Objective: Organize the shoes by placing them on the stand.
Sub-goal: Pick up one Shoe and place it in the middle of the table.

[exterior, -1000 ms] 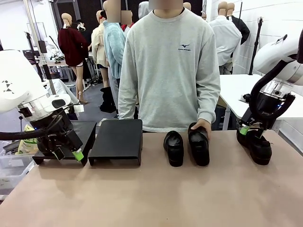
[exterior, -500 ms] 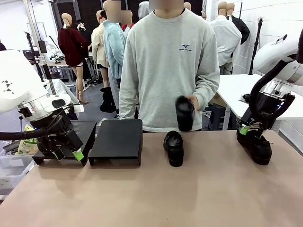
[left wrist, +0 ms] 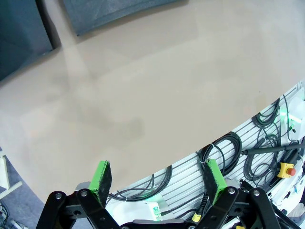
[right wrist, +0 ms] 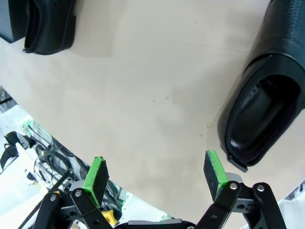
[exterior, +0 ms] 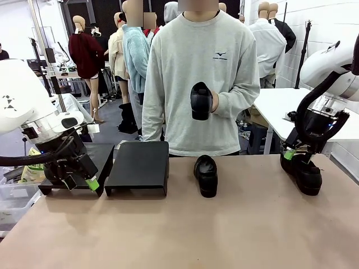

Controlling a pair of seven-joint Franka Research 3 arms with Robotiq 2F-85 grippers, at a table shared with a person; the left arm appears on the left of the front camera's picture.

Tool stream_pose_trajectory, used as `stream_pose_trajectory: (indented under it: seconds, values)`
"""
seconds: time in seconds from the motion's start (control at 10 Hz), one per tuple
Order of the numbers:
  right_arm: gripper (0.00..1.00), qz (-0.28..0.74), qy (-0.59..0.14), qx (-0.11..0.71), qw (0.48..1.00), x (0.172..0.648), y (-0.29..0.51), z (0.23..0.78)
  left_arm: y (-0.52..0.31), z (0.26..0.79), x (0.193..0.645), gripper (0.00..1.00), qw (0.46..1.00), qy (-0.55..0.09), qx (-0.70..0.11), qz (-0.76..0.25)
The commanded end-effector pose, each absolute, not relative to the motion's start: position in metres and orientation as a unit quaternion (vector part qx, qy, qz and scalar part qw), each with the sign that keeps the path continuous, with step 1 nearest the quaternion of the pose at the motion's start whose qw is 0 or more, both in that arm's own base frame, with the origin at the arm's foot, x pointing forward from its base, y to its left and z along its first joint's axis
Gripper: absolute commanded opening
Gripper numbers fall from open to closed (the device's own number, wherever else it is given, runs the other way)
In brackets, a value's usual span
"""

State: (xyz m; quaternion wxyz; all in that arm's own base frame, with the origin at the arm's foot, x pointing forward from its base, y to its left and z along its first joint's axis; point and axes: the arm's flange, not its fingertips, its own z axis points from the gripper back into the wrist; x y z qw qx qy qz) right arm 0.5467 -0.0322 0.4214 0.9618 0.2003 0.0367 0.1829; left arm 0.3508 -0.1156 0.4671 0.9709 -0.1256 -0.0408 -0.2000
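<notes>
While the left gripper (left wrist: 157, 174) and right gripper (right wrist: 155, 174) hang wide open and empty, three shoes show: a raised shoe (exterior: 201, 101) in the person's hand (exterior: 213, 102), a middle shoe (exterior: 206, 175) on the table (exterior: 224, 235), and a right shoe (exterior: 305, 174) just beside the right gripper, with two black stands, the near stand (exterior: 138, 165) and the left stand (exterior: 101, 152), bare.

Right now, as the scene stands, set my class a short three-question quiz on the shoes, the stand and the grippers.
1. True or false: the person's hand holds a black shoe above the table.
2. Fill in: the middle shoe sits on the black stand's robot-____ side.
3. The right gripper is: A open and empty; B shut on a shoe; C shut on the stand.
Key: 1 true; 2 right; 3 A.
</notes>
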Motion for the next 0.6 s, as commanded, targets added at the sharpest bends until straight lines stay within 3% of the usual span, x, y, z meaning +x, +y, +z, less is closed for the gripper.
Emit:
stream_pose_trajectory:
  seconds: [0.0, 0.5]
  values:
    - [1.0, 0.126, 0.01, 0.165, 0.978, 0.551, -0.026, 0.43, -0.116, 0.467, 0.35, 1.0, 0.971, -0.041, -0.127, -0.199]
    - [1.0, 0.046, 0.035, 0.094, 0.994, 0.593, -0.002, 0.396, -0.116, 0.467, 0.35, 1.0, 0.971, -0.041, -0.127, -0.199]
